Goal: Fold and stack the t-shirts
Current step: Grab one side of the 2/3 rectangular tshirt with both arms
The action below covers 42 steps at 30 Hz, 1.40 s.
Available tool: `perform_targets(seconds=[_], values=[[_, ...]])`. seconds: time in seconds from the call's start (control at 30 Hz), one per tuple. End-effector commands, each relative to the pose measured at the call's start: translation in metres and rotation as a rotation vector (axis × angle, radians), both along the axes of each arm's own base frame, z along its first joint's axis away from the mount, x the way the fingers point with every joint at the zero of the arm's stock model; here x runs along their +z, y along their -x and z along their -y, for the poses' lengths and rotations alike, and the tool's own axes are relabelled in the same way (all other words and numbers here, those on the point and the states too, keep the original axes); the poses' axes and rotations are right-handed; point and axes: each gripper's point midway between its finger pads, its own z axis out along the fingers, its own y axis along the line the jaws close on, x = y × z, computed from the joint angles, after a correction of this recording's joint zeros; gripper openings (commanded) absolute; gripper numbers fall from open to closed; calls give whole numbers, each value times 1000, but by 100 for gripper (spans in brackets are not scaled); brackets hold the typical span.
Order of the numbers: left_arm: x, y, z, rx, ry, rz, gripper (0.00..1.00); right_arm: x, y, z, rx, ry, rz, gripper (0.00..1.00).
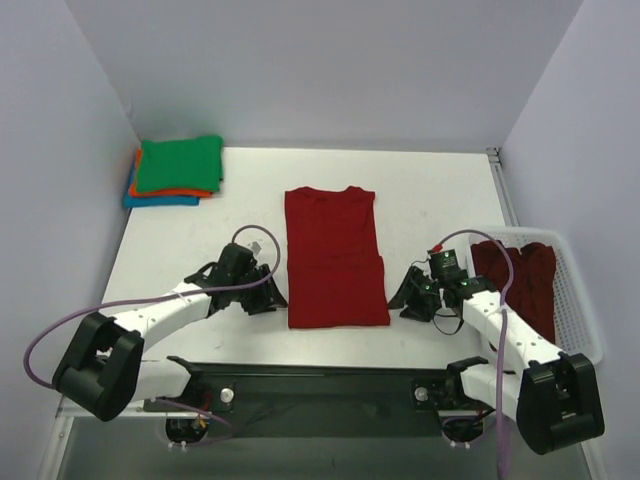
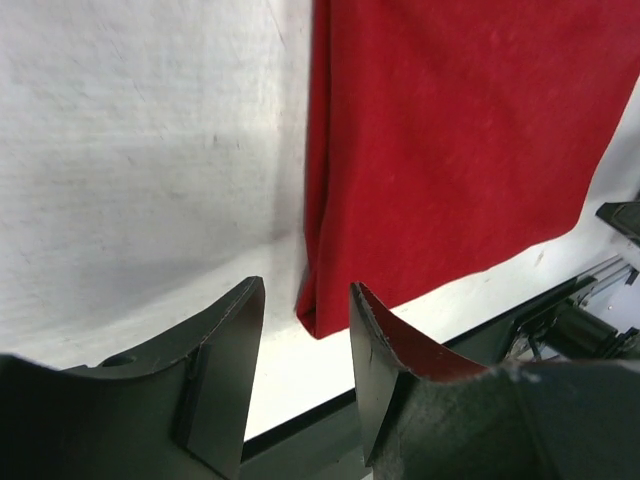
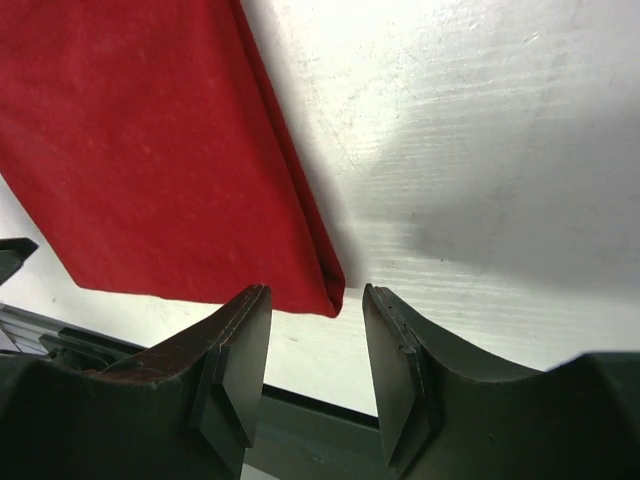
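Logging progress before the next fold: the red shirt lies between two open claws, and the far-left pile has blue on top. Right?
No: the top external view shows the green shirt on top there; the blue shirt is at the bottom. Rest stands.

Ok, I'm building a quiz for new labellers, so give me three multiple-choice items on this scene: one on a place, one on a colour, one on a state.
1. Where does the stack of folded shirts lie? A) far left corner of the table B) in the basket C) between the arm bases
2. What colour is its top shirt? A) blue B) green C) orange
3. How is the left gripper? A) shut on the red shirt B) open, holding nothing C) shut on nothing
Answers: 1 A, it sits at the table's far left; 2 B, the green shirt lies uppermost; 3 B, its fingers stand apart, the red shirt lying flat on the table.
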Motion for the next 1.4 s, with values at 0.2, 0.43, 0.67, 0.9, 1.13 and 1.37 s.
perform_targets(seconds=[0.2,0.43,0.67,0.9,1.13,1.37], values=[[-4,20,26,-10,86,-4,50,-14,9,-11,5,3,-22,42],[-18,38,28,-2,79,-35,49,-29,22,-10,-3,42,-41,42],[-24,48,32,0,63,-44,42,-38,27,-8,-31,31,-48,38],[-27,50,28,30,50,-37,40,-41,27,-11,-48,11,-49,35],[-31,51,28,37,56,-34,40,-42,29,-11,-57,4,-43,28],[-27,44,34,44,76,6,9,-39,26,-16,-45,-7,-35,11]])
